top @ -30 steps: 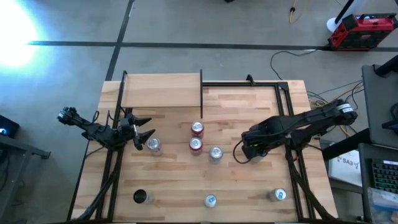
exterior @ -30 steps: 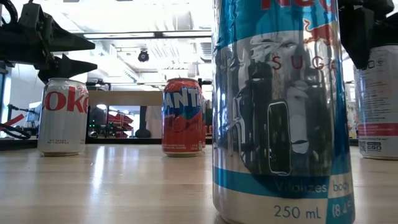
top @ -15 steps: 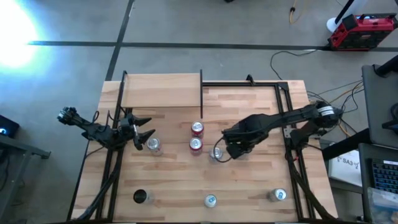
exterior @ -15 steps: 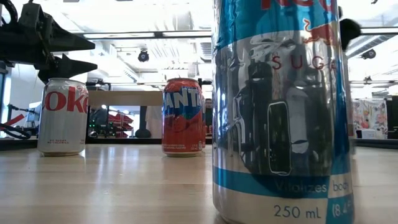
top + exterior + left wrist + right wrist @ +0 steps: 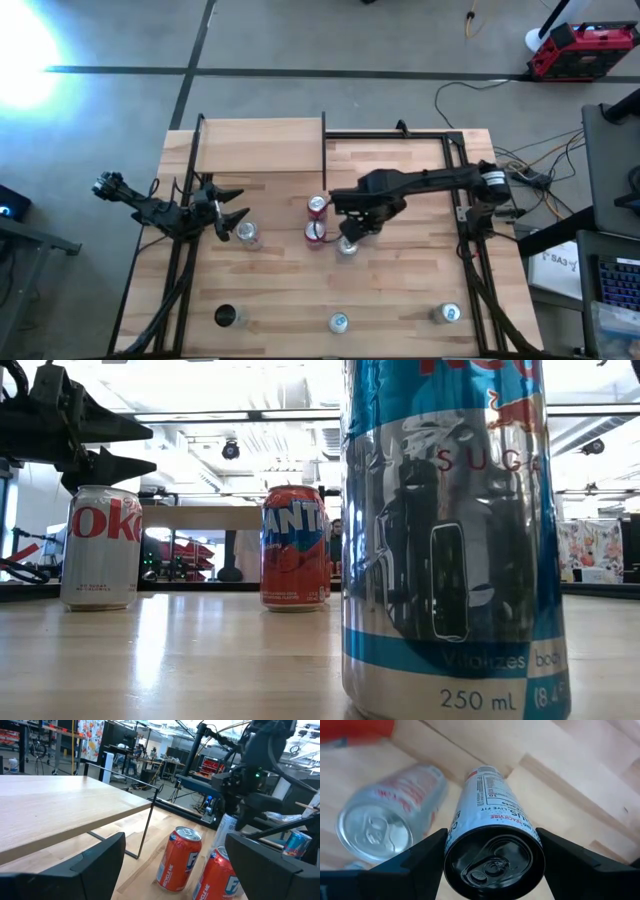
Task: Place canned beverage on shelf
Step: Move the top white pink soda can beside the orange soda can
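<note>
My right gripper [image 5: 350, 226] is shut on a pale slim can with a black top [image 5: 494, 865], over the middle of the table. It is right above a silver can [image 5: 347, 247] and beside two red Fanta cans [image 5: 316, 207] [image 5: 314, 233]. My left gripper [image 5: 236, 214] hangs open and empty at the table's left, just above a Coke can [image 5: 247, 233]. The shelf [image 5: 260, 146], a pale board on a thin black frame, stands at the far left corner; it also shows in the left wrist view [image 5: 60, 805]. My right gripper pinches the black-topped can between its two fingers [image 5: 422, 852], on opposite sides of its wall just below the top rim [image 5: 452, 845]. The fingers come from above, pointing down. The can stays upright below them; I cannot tell whether its base is clear of the table.
A large Red Bull can [image 5: 450, 540] stands close in front of the low camera and hides the right gripper there. Two more cans stand along the near edge [image 5: 226, 316] [image 5: 338, 322] [image 5: 448, 314]. A black frame rail [image 5: 400, 135] runs along the far edge.
My right gripper has gone toward the table's left and slightly toward the far edge with the black-topped can. It has moved from right of centre to above the silver can, beside the red cans.
</note>
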Motion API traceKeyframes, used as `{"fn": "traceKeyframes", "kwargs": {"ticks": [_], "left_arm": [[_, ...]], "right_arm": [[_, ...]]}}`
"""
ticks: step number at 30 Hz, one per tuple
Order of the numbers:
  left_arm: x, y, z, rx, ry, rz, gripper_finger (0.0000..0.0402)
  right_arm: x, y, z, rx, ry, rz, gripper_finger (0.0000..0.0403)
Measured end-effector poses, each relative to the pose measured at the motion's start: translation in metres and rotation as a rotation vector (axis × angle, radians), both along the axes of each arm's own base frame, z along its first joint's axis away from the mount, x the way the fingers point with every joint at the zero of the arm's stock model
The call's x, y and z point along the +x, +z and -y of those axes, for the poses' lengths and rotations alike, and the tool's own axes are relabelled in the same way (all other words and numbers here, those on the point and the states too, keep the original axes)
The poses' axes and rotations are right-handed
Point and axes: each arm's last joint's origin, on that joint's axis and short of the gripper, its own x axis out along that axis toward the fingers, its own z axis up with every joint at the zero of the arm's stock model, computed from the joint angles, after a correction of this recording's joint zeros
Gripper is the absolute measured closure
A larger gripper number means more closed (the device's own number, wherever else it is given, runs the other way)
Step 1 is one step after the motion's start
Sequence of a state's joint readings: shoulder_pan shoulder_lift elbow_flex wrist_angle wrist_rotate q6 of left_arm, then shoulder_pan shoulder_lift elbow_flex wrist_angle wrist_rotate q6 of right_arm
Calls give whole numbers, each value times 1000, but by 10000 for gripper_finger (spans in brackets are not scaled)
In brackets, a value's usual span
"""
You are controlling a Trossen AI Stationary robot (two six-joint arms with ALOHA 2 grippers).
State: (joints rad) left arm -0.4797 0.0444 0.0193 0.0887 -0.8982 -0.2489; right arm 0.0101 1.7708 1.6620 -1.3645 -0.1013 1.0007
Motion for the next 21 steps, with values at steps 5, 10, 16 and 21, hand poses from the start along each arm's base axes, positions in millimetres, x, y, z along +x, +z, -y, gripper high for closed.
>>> {"fn": "traceKeyframes", "kwargs": {"ticks": [5, 10, 16, 21], "left_arm": [[0, 0, 0, 0, 0, 0, 75], [0, 0, 0, 0, 0, 0, 75], [0, 0, 0, 0, 0, 0, 75], [0, 0, 0, 0, 0, 0, 75]], "right_arm": [[12, -1, 10, 2, 0, -7, 132], [23, -1, 17, -9, 14, -2, 132], [37, 2, 26, -34, 18, 27, 132], [50, 1, 29, -34, 52, 28, 132]]}}
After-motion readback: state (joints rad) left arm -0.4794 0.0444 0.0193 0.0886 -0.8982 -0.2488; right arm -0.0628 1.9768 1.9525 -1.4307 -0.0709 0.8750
